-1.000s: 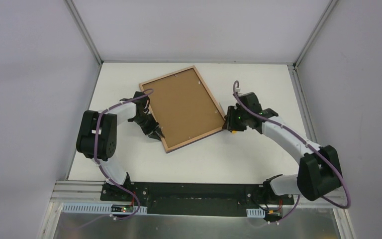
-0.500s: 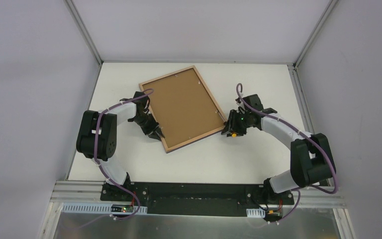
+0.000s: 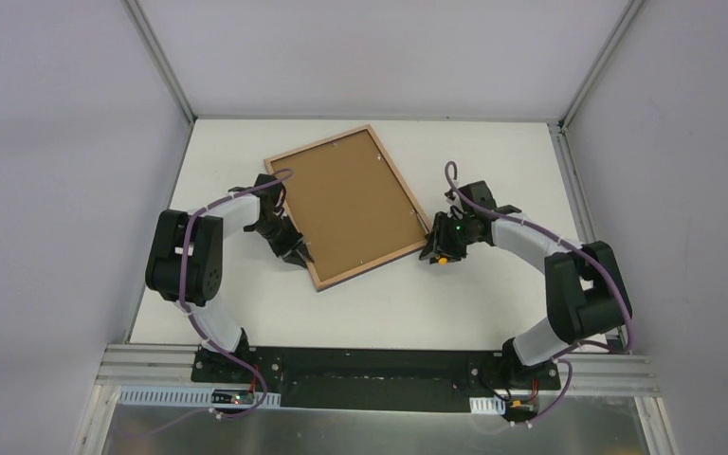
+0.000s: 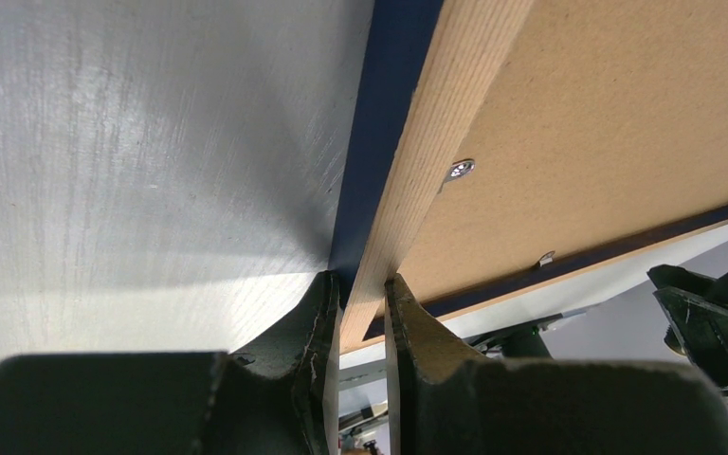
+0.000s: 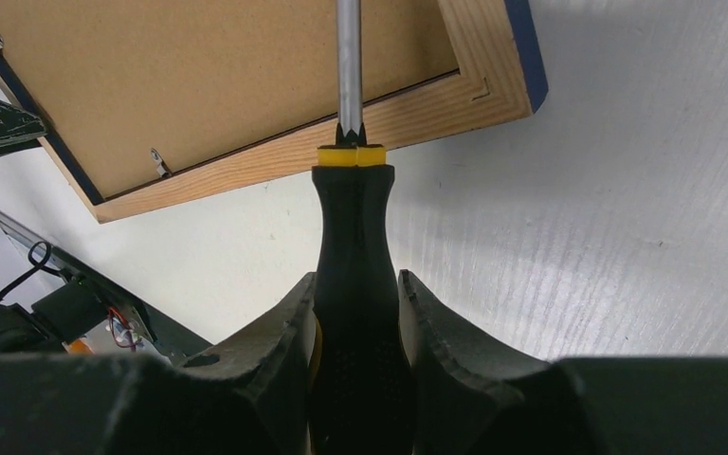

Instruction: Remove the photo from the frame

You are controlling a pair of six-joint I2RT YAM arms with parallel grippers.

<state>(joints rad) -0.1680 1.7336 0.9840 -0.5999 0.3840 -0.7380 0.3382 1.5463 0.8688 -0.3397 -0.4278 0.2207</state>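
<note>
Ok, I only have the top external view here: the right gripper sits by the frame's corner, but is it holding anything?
Observer: Yes, the right gripper is shut on a screwdriver with a black handle and yellow collar.
Operator: Where does the shaft point?
Observer: Across the frame's wooden rail and over the brown backing board; the tip is cut off.
Operator: And the left gripper?
Observer: Shut on the frame's edge, navy face one side, wooden back the other.

The big dark blue wooden picture frame (image 3: 351,204) lies face down on the white counter (image 3: 493,303), nearer its far edge. The left tool (image 3: 297,251) pinches the frame's left side. At its right corner, the right tool (image 3: 436,248) holds a black-and-yellow screwdriver (image 5: 353,246) over the frame's back.
</note>
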